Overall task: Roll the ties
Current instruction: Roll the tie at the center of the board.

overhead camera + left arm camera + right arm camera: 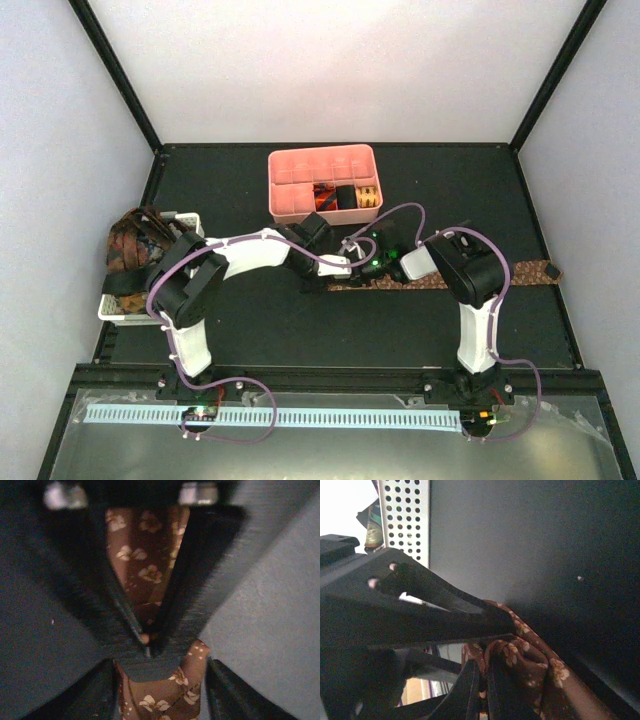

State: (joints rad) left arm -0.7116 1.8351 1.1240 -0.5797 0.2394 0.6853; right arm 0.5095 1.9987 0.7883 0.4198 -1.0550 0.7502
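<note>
Lying across the worktop (260, 330) toward its right edge, the brown tie (520, 274) is clamped by your left gripper (148, 647); your right gripper (481, 692) pinches a bunched fold beside it.

You've got a pink compartmented tray (298, 188) at the far middle of the dark surface (260, 330). A white slotted basket (122, 312) sits at the surface's left edge, well apart from the tray, and a pale perforated strip (330, 416) runs along the near rail, with white walls around.
</note>
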